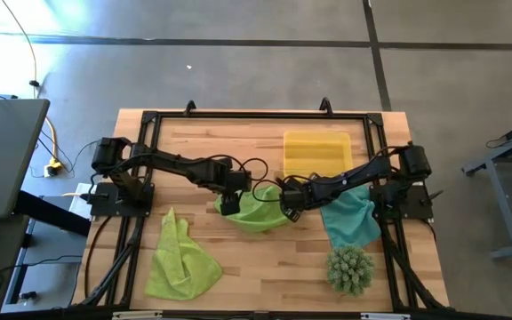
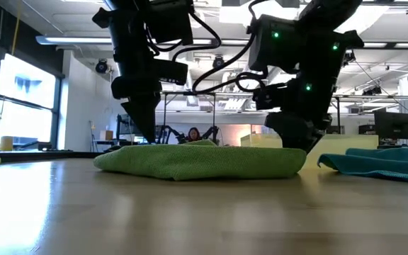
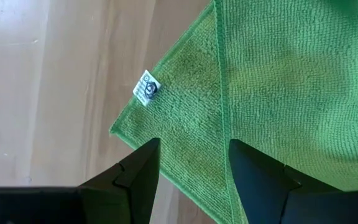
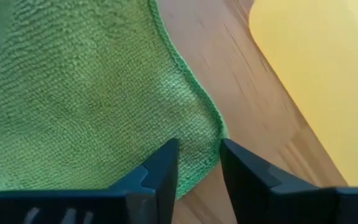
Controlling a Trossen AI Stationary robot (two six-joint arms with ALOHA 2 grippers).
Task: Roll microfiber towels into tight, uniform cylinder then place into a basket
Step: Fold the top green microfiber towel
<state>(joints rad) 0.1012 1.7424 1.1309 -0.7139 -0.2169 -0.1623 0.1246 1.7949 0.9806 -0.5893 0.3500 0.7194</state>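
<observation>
Both hands work at the middle of the bench (image 1: pixel 238 258), on one lime-green towel (image 1: pixel 256 212) that lies flat and partly folded there. Left hand (image 1: pixel 230 205) stands at the 9 o'clock edge of this towel, its fingers (image 3: pixel 138 180) apart over a corner that carries a small white label (image 3: pixel 146 88). Right hand (image 1: pixel 290 212) stands at the 3 o'clock edge, fingers (image 4: pixel 160 168) with a narrow gap above the hem; whether they pinch the cloth I cannot tell.

A second lime-green towel (image 1: pixel 180 258) lies crumpled at 7 o'clock of the bench. A teal towel (image 1: pixel 352 220) lies at 4 o'clock, partly under the right arm. The yellow basket (image 1: pixel 316 153) sits at 1 o'clock, just beside the middle towel. A spiky green plant (image 1: pixel 351 268) stands at 5 o'clock, near the teal towel.
</observation>
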